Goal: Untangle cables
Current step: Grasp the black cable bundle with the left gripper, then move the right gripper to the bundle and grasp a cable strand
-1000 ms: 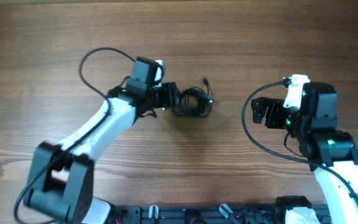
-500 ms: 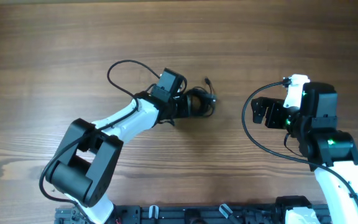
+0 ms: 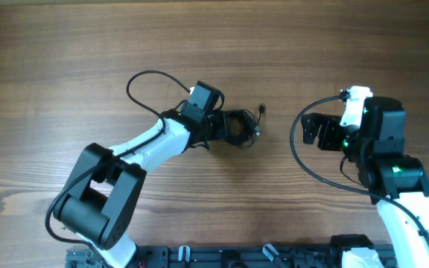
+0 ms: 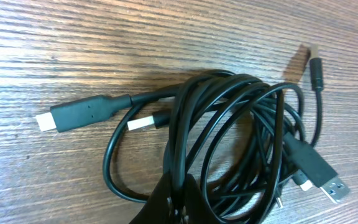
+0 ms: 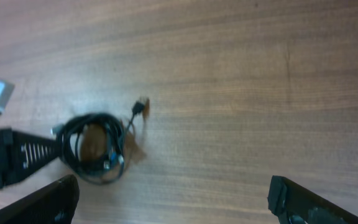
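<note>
A tangled bundle of black cables [image 3: 241,126] lies on the wood table, near the centre. My left gripper [image 3: 219,126] is at the bundle's left edge. In the left wrist view the cables [image 4: 241,130] loop over each other, and the left gripper [image 4: 180,200] is shut on a black strand at the bundle's near side. A thick plug [image 4: 73,115], a white-tipped plug [image 4: 143,123] and a USB plug [image 4: 331,186] stick out. My right gripper [image 3: 315,134] hangs open well to the right of the bundle, holding nothing. In the right wrist view the cables [image 5: 92,149] lie beyond the right gripper's left finger.
One loose cable end [image 3: 263,111] with a small connector points up and right from the bundle. Each arm's own black lead arcs beside it, the left one [image 3: 144,78] and the right one [image 3: 298,141]. The table's front rail [image 3: 229,257] runs along the bottom.
The left gripper has closed on a strand of the bundle. The bundle and its loose end have shifted slightly to the right. The right arm has stayed in place.
</note>
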Robot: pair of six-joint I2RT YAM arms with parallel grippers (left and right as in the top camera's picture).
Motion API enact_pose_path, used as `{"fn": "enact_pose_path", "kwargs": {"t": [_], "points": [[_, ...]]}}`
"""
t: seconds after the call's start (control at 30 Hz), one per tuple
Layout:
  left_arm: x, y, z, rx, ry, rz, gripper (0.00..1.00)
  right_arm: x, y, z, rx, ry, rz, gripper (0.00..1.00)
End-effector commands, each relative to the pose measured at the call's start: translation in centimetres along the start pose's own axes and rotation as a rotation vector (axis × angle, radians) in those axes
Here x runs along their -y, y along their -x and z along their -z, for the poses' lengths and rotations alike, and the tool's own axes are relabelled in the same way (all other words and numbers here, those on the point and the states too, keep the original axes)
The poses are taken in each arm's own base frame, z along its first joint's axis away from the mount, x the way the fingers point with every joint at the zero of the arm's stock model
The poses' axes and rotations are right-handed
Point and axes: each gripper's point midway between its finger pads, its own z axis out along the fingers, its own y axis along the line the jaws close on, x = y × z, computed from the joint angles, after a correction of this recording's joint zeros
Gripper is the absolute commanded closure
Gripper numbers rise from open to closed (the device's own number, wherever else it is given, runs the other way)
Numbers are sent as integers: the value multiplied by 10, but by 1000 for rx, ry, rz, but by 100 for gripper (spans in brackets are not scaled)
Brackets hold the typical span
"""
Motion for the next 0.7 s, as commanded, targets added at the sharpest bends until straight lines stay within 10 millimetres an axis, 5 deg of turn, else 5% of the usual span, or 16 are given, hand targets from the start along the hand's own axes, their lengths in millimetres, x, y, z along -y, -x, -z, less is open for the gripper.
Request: {"fn": "enact_pose_path", "kwargs": {"t": [0.0, 0.27, 0.47, 0.67], "points": [[31, 24, 49, 109, -94, -52, 96, -18, 14, -3, 23, 101, -21, 7], [60, 23, 106, 147, -220, -80, 96, -50, -1, -39, -94, 248, -21, 22], [78, 9, 113, 72, -328, -99, 96, -79, -16, -62, -166, 348, 20, 29], [93, 2, 118, 32, -420, -118, 96, -84, -36, -81, -247, 350, 27, 36]]}}
